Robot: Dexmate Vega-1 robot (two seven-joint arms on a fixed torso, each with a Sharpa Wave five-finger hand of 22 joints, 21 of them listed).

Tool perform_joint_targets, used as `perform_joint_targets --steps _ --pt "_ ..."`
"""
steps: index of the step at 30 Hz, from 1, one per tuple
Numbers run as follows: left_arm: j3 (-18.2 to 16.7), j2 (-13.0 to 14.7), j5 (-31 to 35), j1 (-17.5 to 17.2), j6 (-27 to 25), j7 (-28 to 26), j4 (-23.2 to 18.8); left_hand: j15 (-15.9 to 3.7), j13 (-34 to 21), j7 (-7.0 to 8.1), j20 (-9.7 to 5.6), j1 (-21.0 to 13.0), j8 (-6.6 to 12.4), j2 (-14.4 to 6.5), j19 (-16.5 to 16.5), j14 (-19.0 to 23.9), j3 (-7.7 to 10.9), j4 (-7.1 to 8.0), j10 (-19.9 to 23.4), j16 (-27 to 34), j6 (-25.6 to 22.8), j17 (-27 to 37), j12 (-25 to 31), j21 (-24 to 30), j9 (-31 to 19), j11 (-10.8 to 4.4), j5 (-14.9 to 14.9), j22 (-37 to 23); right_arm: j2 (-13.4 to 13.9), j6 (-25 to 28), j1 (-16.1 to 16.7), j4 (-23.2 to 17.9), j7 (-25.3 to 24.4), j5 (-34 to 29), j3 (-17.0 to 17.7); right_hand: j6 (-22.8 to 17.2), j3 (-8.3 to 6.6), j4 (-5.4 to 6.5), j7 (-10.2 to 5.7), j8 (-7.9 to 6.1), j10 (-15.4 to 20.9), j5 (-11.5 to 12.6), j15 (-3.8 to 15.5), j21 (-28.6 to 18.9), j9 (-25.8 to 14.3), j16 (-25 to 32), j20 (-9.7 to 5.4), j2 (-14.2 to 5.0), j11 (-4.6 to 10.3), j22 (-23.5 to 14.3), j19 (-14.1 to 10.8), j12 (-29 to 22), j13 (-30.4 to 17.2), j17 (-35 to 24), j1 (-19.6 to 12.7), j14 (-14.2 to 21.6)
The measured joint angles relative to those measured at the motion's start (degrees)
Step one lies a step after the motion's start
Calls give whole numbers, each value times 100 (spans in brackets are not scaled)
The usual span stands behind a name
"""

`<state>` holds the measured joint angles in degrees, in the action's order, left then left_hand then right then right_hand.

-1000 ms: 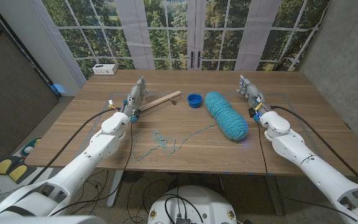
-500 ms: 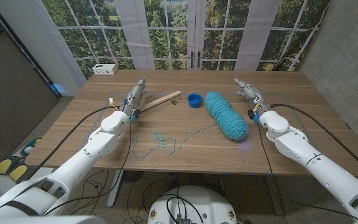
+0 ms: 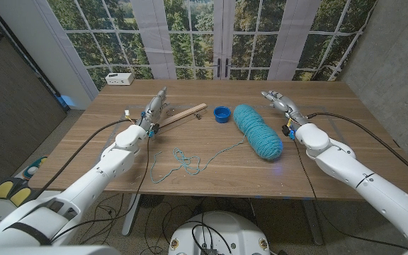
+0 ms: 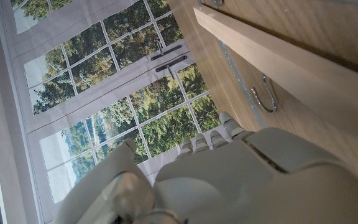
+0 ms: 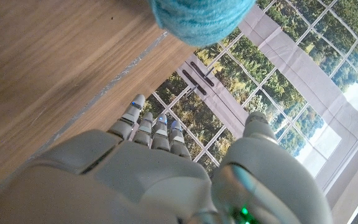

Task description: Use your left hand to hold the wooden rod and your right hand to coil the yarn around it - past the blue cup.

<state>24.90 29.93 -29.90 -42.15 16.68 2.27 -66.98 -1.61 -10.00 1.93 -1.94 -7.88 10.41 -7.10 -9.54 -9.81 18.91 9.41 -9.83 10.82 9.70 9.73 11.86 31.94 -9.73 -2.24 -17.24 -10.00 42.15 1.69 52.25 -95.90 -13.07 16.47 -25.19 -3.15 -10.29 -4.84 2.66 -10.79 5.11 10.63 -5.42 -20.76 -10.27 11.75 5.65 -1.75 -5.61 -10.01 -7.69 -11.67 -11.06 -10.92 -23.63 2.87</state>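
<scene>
A pale wooden rod (image 3: 181, 115) lies on the table left of a small blue cup (image 3: 222, 114). My left hand (image 3: 154, 110) stands just left of the rod's near end, fingers straight and together, holding nothing; the rod (image 4: 278, 65) passes close by it in the left wrist view. A teal yarn skein (image 3: 258, 130) lies right of the cup, and its loose strand (image 3: 190, 161) trails left in loops across the table's middle. My right hand (image 3: 280, 104) hovers beside the skein's far right end, fingers extended and empty. The skein's end (image 5: 199, 17) appears in the right wrist view.
A white box (image 3: 120, 78) sits at the table's far left corner. A small metal hook (image 4: 265, 99) lies on the table beside the rod. Windows and white doors stand behind the wooden table (image 3: 331, 142).
My right hand has swung leftward toward the skein's far end, its wrist turning. The left hand, rod, cup and yarn have stayed put.
</scene>
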Motion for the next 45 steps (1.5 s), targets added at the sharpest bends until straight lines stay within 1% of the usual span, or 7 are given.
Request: perform_joint_targets --steps 6,11,18,20,26,34,45 --pt "24 -43 7 82 72 95 148 17 0 0 0 0 0 0 0 -17 0 0 0 0 0 0 0 0 0 0 0 0 228 442 46 -446 -86 -324 -54 42 0 0 -42 0 -41 23 2 0 0 0 20 1 41 0 -20 0 0 0 -1 2" --pt "32 -63 7 122 122 157 234 18 0 -31 0 0 0 0 0 -18 0 0 0 0 -31 0 0 0 0 0 -40 0 362 685 78 -740 -125 -491 -96 42 -1 -47 -42 0 -41 41 21 22 0 0 41 23 41 0 -41 0 0 -1 -23 66" --pt "39 -88 -12 181 179 246 367 18 0 -31 0 0 0 0 0 -18 0 0 0 0 -31 0 0 -13 1 0 -40 0 542 1177 113 -1166 -161 -803 -158 -39 -1 -47 -67 -26 -41 41 41 21 -21 0 8 32 41 1 -72 0 -29 -1 -32 102" --pt "40 -91 -17 197 183 261 399 18 1 -31 0 0 0 0 0 -18 10 -10 0 0 -31 0 0 -44 1 0 -40 0 573 1324 123 -1240 -174 -890 -168 -66 8 -85 -83 -26 -33 41 45 21 -28 16 24 53 49 1 -88 0 -29 -1 -53 149" --pt "45 -103 -28 252 245 351 503 18 1 -26 0 0 0 0 0 -18 24 -24 0 0 -35 -1 0 -45 1 0 -40 0 726 1706 195 -1616 -211 -1150 -208 -187 0 -94 -62 -67 104 41 113 21 -28 55 -62 23 60 1 -267 -23 -28 -1 -84 255" --pt "48 -106 -31 303 307 427 575 18 1 -30 0 0 0 0 0 -18 24 -24 0 0 -75 -1 -1 -45 1 0 -40 1 866 2124 267 -2017 -224 -1457 -276 -218 0 -141 -30 -67 125 41 149 21 -28 55 -94 15 81 1 -298 -24 -28 -1 -135 292" --pt "48 -107 -40 310 346 493 586 18 1 -50 0 0 0 0 0 -18 24 -24 0 0 -94 -1 -4 -88 2 0 -40 1 1038 2299 495 -2524 -233 -1565 -279 -248 0 -141 1 -67 187 40 195 21 -28 77 -133 16 80 1 -381 -25 -28 -2 -136 337"
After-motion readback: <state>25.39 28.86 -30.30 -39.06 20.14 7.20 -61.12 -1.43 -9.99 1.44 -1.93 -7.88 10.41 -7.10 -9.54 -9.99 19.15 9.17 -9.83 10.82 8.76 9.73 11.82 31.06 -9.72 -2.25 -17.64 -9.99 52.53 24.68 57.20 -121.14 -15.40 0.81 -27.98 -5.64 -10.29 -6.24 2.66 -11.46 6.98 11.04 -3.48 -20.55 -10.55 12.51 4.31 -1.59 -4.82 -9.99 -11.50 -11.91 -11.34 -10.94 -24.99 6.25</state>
